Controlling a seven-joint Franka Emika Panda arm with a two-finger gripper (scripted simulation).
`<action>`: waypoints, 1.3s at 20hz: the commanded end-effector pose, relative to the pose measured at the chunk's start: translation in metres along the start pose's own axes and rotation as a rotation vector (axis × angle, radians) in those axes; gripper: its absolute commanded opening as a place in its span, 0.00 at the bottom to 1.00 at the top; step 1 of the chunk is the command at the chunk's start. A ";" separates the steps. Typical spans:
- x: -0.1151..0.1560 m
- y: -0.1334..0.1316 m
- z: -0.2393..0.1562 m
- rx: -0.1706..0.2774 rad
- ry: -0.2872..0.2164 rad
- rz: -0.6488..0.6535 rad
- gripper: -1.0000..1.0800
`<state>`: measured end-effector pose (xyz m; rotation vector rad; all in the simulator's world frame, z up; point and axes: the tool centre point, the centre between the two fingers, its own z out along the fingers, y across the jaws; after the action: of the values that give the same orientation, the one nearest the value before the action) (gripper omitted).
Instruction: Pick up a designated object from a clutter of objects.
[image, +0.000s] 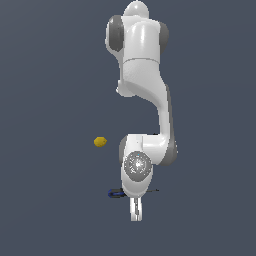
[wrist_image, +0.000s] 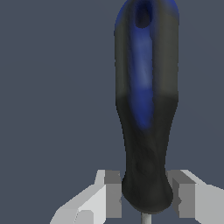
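The tool (wrist_image: 145, 199) straddles the narrow, black end of the screwdriver (wrist_image: 146, 109) handle, close to where the thin metal shaft leaves it; its fingers (wrist_image: 111, 194) stand spread to either side of the handle, with a slim gap visible on each side, so nothing is pinched yet. In the exterior view the screwdriver (image: 116, 193) lies flat on the counter (image: 50, 200) under the wrist, its blue-and-black handle projecting toward that view's left and the dark shaft toward its right. The step in hand appears to be the grasp. To do it well, the tool should stay centred across the handle, sit low enough for the pads to meet the handle's sides rather than its upper curve, and press together evenly before any lift; an off-centre squeeze on the rounded, tapering handle could roll or tilt it. The yellow oval object (image: 100, 142) sits well apart and poses no obstruction. No brand, label or legible writing shows on any object.
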<state>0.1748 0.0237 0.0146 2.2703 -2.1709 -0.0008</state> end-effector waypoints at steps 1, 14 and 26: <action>0.000 0.000 -0.001 0.000 0.000 0.000 0.00; 0.001 0.021 -0.029 0.000 0.000 0.000 0.00; 0.005 0.074 -0.100 0.000 -0.002 0.000 0.00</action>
<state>0.1092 0.0164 0.1041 2.2706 -2.1710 -0.0039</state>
